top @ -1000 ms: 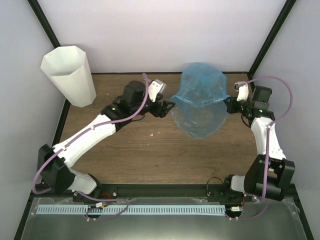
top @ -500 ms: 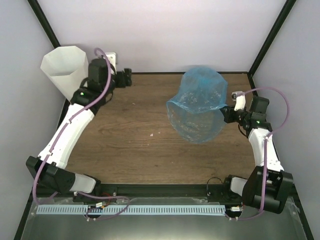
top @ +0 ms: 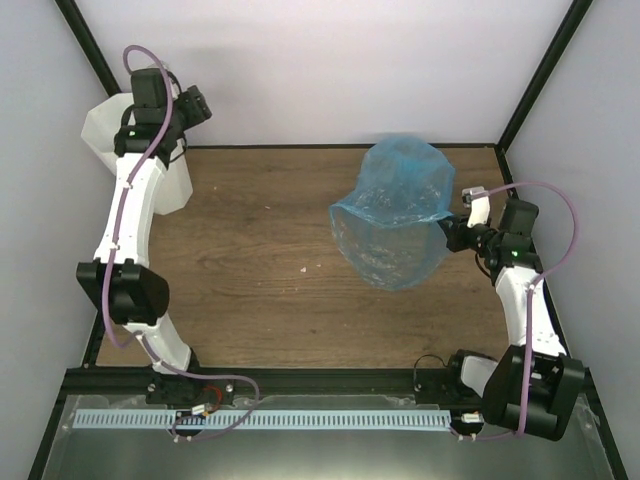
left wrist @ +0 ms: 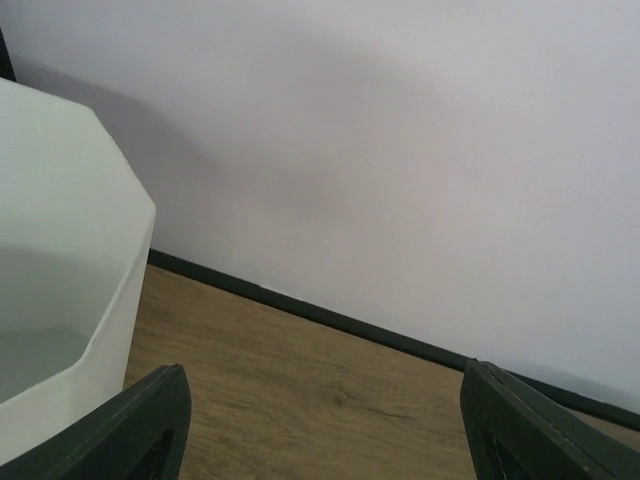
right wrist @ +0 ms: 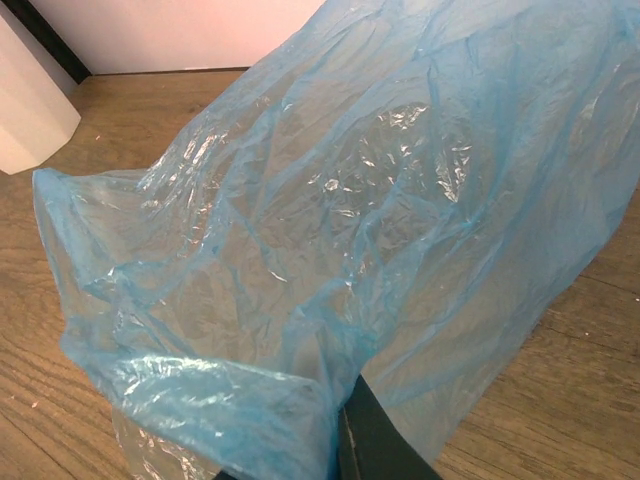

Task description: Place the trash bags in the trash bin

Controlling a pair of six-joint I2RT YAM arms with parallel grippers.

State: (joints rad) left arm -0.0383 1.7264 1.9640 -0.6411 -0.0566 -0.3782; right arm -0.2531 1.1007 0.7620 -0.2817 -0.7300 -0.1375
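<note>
The light-blue trash bag (top: 393,215) hangs open and billowing above the table's right half. It fills the right wrist view (right wrist: 340,220). My right gripper (top: 449,233) is shut on the bag's right edge and holds it up. The white faceted trash bin (top: 108,135) stands at the far left corner. Its rim shows at the left of the left wrist view (left wrist: 60,300). My left gripper (top: 196,104) is open and empty, raised just right of the bin's rim, with its fingers (left wrist: 150,425) spread wide over bare wood.
The white back wall (left wrist: 400,150) stands close behind the bin and the left gripper. Black frame posts (top: 540,75) rise at the back corners. Bare wooden table (top: 260,260) lies between the bin and the bag.
My left arm has swung away from the bag's left edge to the far left, up beside the bin. The bag's left side has sagged, now held by the right gripper only.
</note>
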